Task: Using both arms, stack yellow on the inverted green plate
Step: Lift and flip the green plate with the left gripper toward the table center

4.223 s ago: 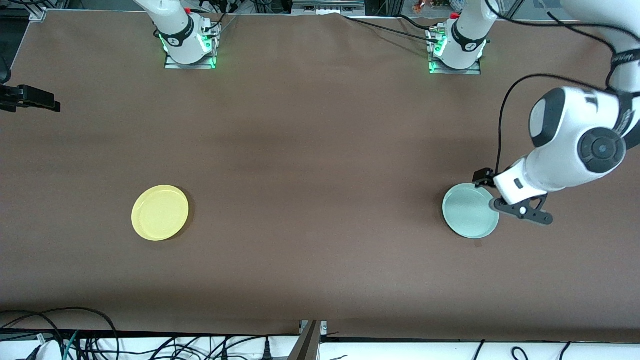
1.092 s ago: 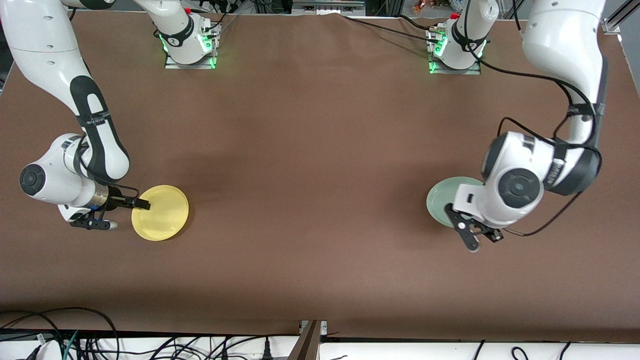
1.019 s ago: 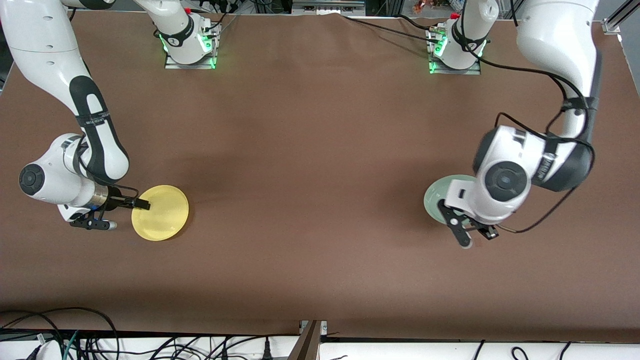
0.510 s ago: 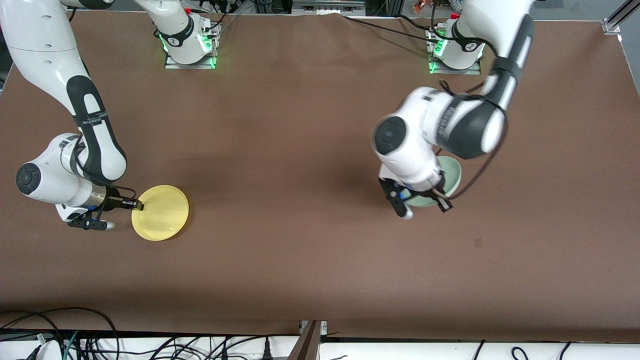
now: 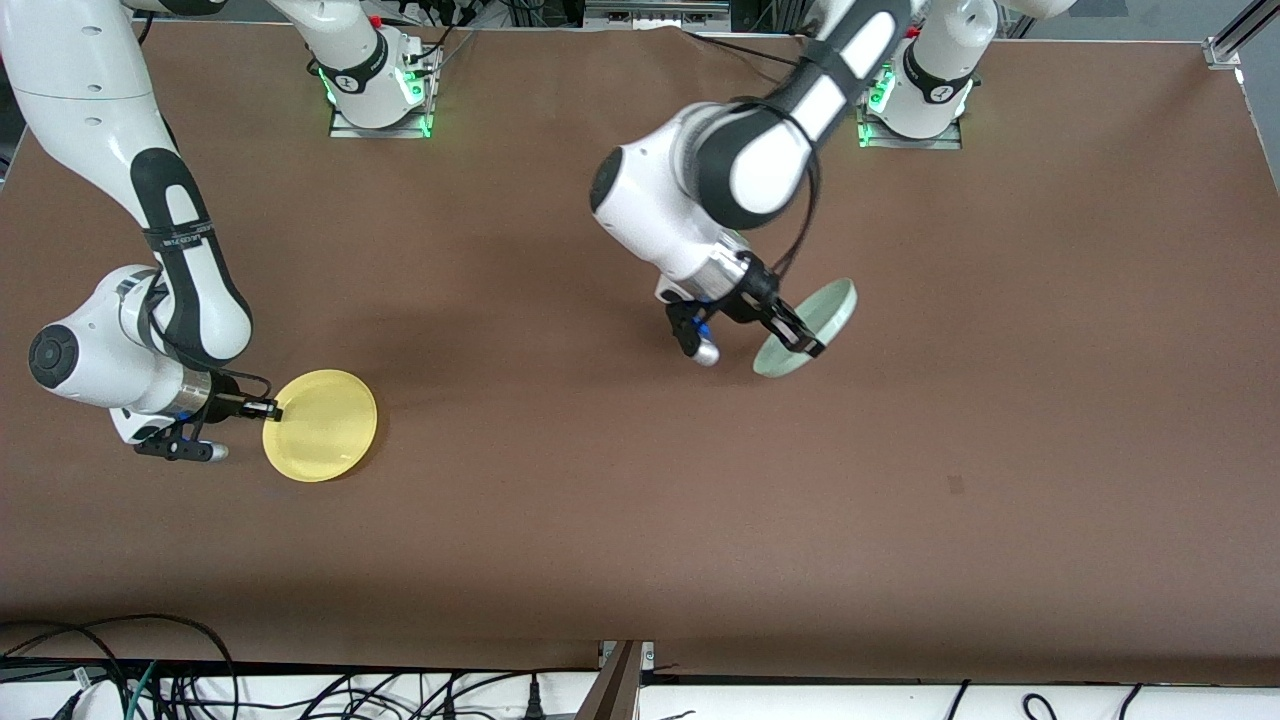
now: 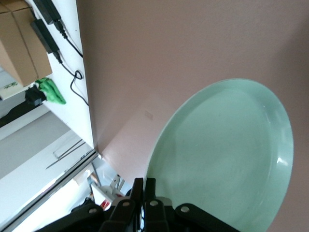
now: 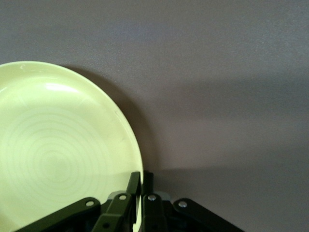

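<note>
Mint-green plate [image 5: 808,326] is carried tilted above mid-table, its rim pinched in the left gripper [image 5: 796,340] jaws at its 5 o'clock edge. Yellow plate [image 5: 322,425] lies flat toward the right arm's end, its 9 o'clock rim pinched by the right gripper [image 5: 268,408].

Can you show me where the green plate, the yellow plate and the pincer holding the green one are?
green plate [image 5: 812,322], front view, middle of its tilted face.
yellow plate [image 5: 322,425], front view, centre of its flat inside.
left pincer [image 5: 806,347], front view, fingertips shut on the green plate's rim.
</note>
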`<action>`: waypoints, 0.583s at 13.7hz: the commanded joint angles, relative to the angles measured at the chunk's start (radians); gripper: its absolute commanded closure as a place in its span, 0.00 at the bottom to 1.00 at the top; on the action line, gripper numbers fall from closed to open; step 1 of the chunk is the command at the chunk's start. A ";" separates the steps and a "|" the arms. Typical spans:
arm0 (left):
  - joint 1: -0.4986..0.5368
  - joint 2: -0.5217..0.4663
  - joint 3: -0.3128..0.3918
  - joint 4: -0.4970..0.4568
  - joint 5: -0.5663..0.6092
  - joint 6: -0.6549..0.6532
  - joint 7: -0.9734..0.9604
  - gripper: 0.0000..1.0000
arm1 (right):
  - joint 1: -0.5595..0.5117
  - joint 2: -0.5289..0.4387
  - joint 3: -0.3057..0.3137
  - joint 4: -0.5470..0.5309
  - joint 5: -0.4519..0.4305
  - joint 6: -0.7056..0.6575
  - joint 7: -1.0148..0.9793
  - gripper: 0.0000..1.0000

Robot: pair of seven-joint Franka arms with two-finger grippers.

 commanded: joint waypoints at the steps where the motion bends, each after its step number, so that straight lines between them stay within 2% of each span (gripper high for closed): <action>1: -0.094 0.062 0.015 0.016 0.137 -0.079 -0.130 1.00 | -0.011 0.006 0.010 -0.003 0.017 0.002 -0.031 1.00; 5: -0.151 0.122 0.020 0.023 0.260 -0.108 -0.211 1.00 | -0.009 -0.032 0.010 0.029 0.017 -0.122 -0.031 1.00; 8: -0.205 0.173 0.026 0.025 0.317 -0.107 -0.437 1.00 | -0.011 -0.058 0.002 0.053 0.016 -0.207 -0.033 1.00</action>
